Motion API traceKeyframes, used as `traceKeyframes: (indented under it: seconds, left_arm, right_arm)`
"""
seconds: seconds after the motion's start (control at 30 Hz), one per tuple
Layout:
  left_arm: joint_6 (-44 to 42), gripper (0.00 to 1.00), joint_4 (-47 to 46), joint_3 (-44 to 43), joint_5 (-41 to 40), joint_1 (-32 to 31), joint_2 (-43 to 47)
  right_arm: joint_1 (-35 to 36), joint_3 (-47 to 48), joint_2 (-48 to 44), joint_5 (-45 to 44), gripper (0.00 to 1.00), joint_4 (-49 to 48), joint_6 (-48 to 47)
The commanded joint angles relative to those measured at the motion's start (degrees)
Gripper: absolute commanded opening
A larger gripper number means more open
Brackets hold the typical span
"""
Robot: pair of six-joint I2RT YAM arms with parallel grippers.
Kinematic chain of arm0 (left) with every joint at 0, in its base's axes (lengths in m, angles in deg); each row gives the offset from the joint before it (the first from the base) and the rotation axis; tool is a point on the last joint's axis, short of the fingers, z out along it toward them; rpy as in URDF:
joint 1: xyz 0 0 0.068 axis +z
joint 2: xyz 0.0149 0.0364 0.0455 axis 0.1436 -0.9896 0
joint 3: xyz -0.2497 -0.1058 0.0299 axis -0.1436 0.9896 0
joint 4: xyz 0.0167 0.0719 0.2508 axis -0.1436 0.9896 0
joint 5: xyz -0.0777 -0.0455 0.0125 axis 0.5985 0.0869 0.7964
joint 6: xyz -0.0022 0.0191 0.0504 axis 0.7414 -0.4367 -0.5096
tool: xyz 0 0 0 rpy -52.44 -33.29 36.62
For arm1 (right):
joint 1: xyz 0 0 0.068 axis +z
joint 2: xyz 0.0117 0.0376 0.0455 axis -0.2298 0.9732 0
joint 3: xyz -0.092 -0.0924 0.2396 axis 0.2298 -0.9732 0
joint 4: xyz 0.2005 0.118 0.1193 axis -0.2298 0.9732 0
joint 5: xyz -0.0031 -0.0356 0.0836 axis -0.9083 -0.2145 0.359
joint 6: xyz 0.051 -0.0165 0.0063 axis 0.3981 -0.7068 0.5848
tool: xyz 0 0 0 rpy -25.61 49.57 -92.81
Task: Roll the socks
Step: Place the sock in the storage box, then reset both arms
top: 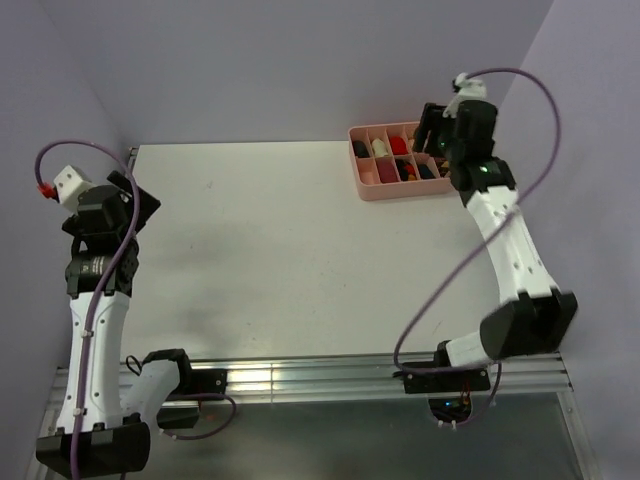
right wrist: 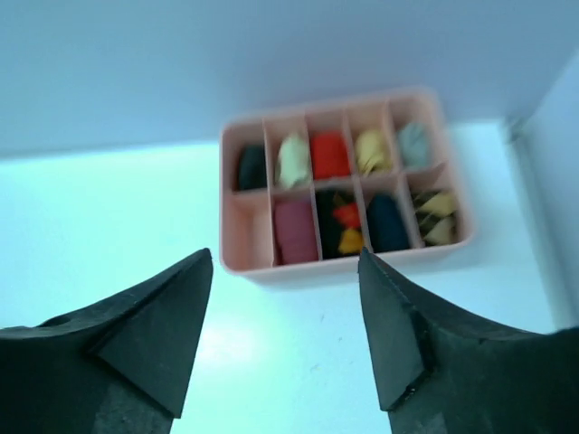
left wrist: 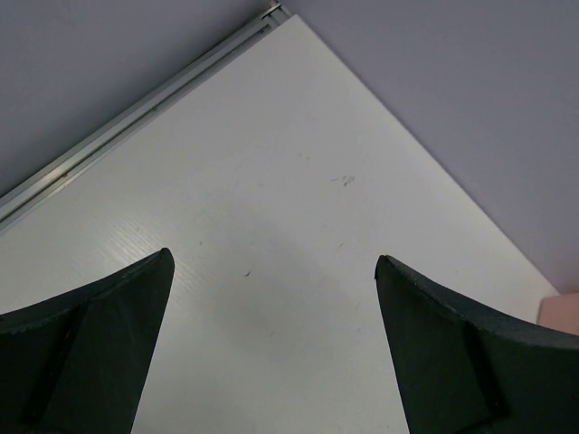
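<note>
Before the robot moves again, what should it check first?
1. Left gripper open and empty: ok.
2. Right gripper open and empty: ok.
3. Pink box sitting flat on the table: ok.
4. A free compartment in the box: ok, one looks empty.
5. A loose sock to roll: not ok, none in view.

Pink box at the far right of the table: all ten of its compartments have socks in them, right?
No. Nine do. In the right wrist view, the pink box has one empty compartment, at the lower left, beside the maroon sock.
</note>
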Motion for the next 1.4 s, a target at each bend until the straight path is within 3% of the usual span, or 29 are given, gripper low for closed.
traceKeyframes:
  seconds: [0.0, 0.13, 0.2, 0.47, 0.67, 0.87, 1.07, 1.37]
  left_arm:
    - [-2.47, 0.99, 3.61, -6.02, 0.36, -1.43, 2.31]
    - [-4.67, 0.99, 6.86, -11.98, -1.92, -3.63, 3.19]
    - [-5.55, 0.99, 8.44, -13.84, -2.54, -4.33, 3.37]
    - [-7.65, 0.99, 10.47, -21.93, -5.96, -11.01, 4.85]
    - [-9.5, 0.99, 8.72, -21.23, -10.62, -13.56, 10.13]
    - [-9.51, 1.0, 4.77, -15.26, -14.76, -14.44, 16.89]
    - [-7.49, 0.99, -2.88, -3.94, -16.96, -14.44, 24.63]
    - [-6.08, 0.99, -9.21, 3.37, -21.43, -14.53, 29.38]
  right_arm:
    - [-0.34, -3.06, -13.48, -7.61, 0.74, 2.13, 0.68]
    - [-0.25, -9.55, -27.28, -14.11, 0.87, 3.02, 2.52]
    - [-0.25, -12.11, -36.13, -16.76, 1.0, 2.5, 3.14]
    - [-0.07, -20.65, -60.6, -25.03, 1.0, -1.55, 5.08]
    - [0.1, -21.43, -68.26, -24.16, 1.0, 2.58, 0.07]
    - [4.49, -30.4, -78.27, -25.03, 1.0, -1.9, -3.09]
    - [6.25, -34.0, -81.01, -26.97, 1.0, -4.27, -3.54]
    - [6.61, -36.29, -81.54, -24.42, 1.0, -5.86, -4.77]
